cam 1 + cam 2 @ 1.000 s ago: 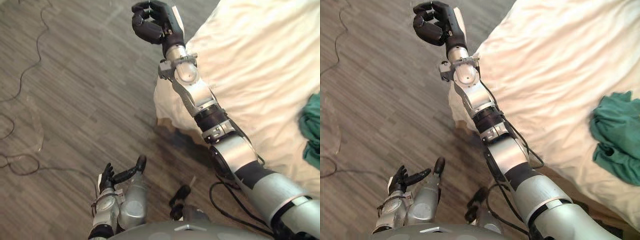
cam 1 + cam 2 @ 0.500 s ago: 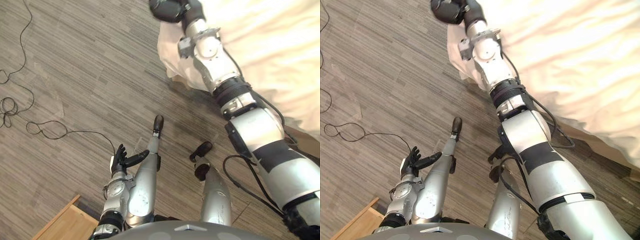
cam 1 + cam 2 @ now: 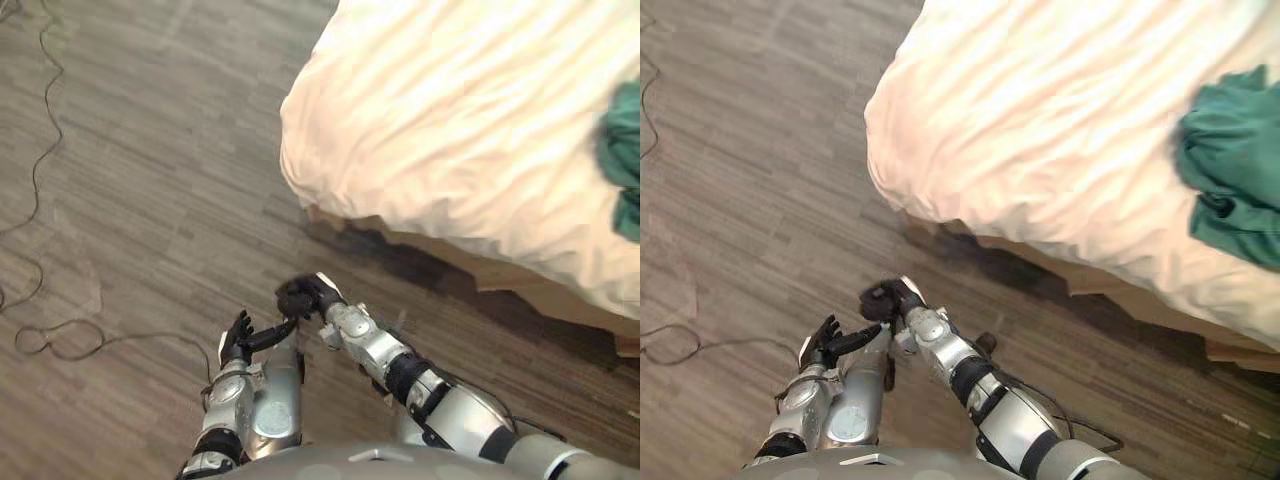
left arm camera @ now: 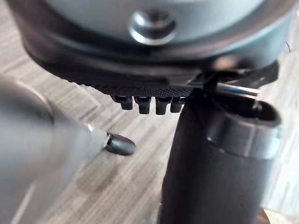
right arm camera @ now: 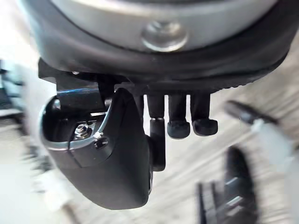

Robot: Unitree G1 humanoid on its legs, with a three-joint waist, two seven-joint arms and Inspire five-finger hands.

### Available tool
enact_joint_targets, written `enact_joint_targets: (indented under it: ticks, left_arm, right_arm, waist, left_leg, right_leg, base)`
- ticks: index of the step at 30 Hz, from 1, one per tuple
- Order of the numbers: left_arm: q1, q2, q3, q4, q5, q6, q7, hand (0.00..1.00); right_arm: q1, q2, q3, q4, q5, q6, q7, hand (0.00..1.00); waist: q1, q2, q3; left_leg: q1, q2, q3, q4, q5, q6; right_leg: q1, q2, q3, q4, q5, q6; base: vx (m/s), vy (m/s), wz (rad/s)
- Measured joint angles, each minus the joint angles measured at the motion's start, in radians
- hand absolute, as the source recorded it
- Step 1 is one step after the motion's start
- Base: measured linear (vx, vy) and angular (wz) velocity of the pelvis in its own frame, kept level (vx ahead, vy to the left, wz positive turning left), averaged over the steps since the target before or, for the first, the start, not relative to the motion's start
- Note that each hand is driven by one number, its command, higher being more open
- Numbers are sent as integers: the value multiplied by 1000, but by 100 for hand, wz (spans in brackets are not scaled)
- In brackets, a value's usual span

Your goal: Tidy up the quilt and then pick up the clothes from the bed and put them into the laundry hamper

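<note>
R hand: dark fingers curled into a fist, nothing in it. It hangs low over the grey wood-look plank floor, close to the body. L hand is just beside it at approx 8 o'clock, fingers relaxed & apart, also empty.

The crumpled dark-green cloth garment lies on the cream rumpled quilt, approx 2 o'clock from the R hand & well apart from it, w/ the quilt's near edge between them. The heap is bunched; its long axis runs roughly 12-to-6, but the frame edge cuts its far side, so can't be sure. The quilt corner overhangs the bed at approx 12 o'clock from both hands.

Judgement: the R arm is on the garment's side, so it's nearer. A reach would go up & toward 2 o'clock across the quilt, prob. after stepping closer. The quilt is wrinkled, so tidying looks not yet done.
</note>
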Motion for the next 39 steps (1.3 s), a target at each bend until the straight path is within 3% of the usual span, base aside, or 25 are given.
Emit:
enact_joint_targets:
  ticks: [2,4,7,10,14,17,19,22,26,28,32,34,36,38,39]
  left_arm:
    - [0,-2,-21,0,1,0,-8,100]
    - [6,-9,-52,3,1,2,-15,100]
    - [25,-3,-58,3,1,2,-14,100]
    - [44,20,-57,3,1,2,-9,100]
    - [45,46,-57,4,0,2,-9,100]
    - [41,40,-57,0,0,-3,-11,100]
    - [37,33,-57,-21,-1,-10,-11,100]
    - [27,35,-56,-42,-5,-26,-5,100]
    - [13,29,-56,-59,-13,-31,0,100]
    - [1,12,-52,-59,-13,-32,1,100]
    - [-33,-17,-42,-76,-14,-46,-13,100]
    - [-54,-24,-17,-74,-47,-45,-22,100]
    - [-80,-20,44,-34,-55,-40,-37,100]
    - [-89,-16,54,-13,-77,-35,-42,100]
    - [-88,-11,59,1,-91,-22,-52,100]
  right_arm:
    - [8,1,-22,-217,93,-15,41,0]
    - [5,6,-70,-442,215,-69,74,0]
    - [-36,10,-157,-628,314,-133,88,0]
    - [-104,1,-251,-691,384,-188,84,0]
    - [-220,-75,-332,-645,392,-190,54,0]
    - [-407,-130,-390,-483,392,-186,20,0]
    - [-586,-191,-448,-346,447,-187,-13,0]
    - [-725,-271,-503,-236,499,-198,-39,0]
    - [-741,-343,-590,-110,539,-200,-66,0]
    - [-686,-342,-622,-154,569,-230,-31,0]
    - [-461,-277,-716,-283,586,-268,26,0]
    - [-329,-202,-776,-327,600,-292,73,0]
    - [-139,-130,-827,-346,627,-298,112,0]
    - [-52,-104,-882,-332,632,-294,111,0]
    - [65,-79,-958,-278,655,-287,95,0]
  waist:
    - [-14,-6,-19]
    - [-17,-6,-38]
    - [-19,-6,-63]
    - [-25,-3,-67]
    - [-30,3,-64]
    - [-26,45,-34]
    - [-10,93,16]
    - [9,133,78]
    - [16,138,124]
    - [15,138,127]
    - [0,132,125]
    - [-29,114,119]
    - [-77,53,79]
    - [-95,26,59]
    - [-106,-8,31]
  left_leg:
    - [11,6,7,0,-2,-3]
    - [22,7,22,0,-5,-8]
    - [34,5,41,1,-3,-4]
    - [45,4,62,1,-4,-5]
    - [30,9,75,1,-5,-6]
    - [-8,12,76,1,4,2]
    - [-55,16,72,1,21,8]
    - [-121,20,67,1,41,13]
    - [-194,18,94,1,52,21]
    - [-202,9,112,1,52,21]
    - [-151,8,150,1,52,21]
    - [-117,10,169,0,43,20]
    - [-65,15,214,-1,2,23]
    - [-44,15,228,-1,-10,22]
    - [-15,15,247,-2,-28,15]
  right_leg:
    - [11,8,2,-11,7,-1]
    - [13,9,14,-12,9,-1]
    - [13,9,35,-18,20,4]
    - [8,9,57,-19,25,3]
    - [-8,29,73,-50,46,-3]
    - [-38,43,81,-76,81,-8]
    - [-72,55,85,-111,115,-12]
    - [-119,71,86,-157,158,-19]
    - [-187,77,114,-219,221,-18]
    - [-203,72,138,-235,236,-15]
    - [-169,70,170,-239,239,-14]
    - [-145,73,186,-240,234,-13]
    - [-122,80,224,-246,228,-5]
    - [-102,82,234,-258,229,-4]
    - [-77,86,252,-277,232,0]
  base:
    - [0,-67,-17]
    - [17,-51,-15]
    - [58,-25,-18]
    - [61,-27,-20]
    - [26,-30,-18]
    - [-23,-14,-10]
    - [-96,-10,-5]
    - [-108,-17,-8]
    - [-18,0,-21]
    - [58,13,-28]
    - [70,-3,-17]
    - [54,-17,-27]
    - [51,-12,-50]
    - [53,-7,-25]
    - [64,-8,-25]
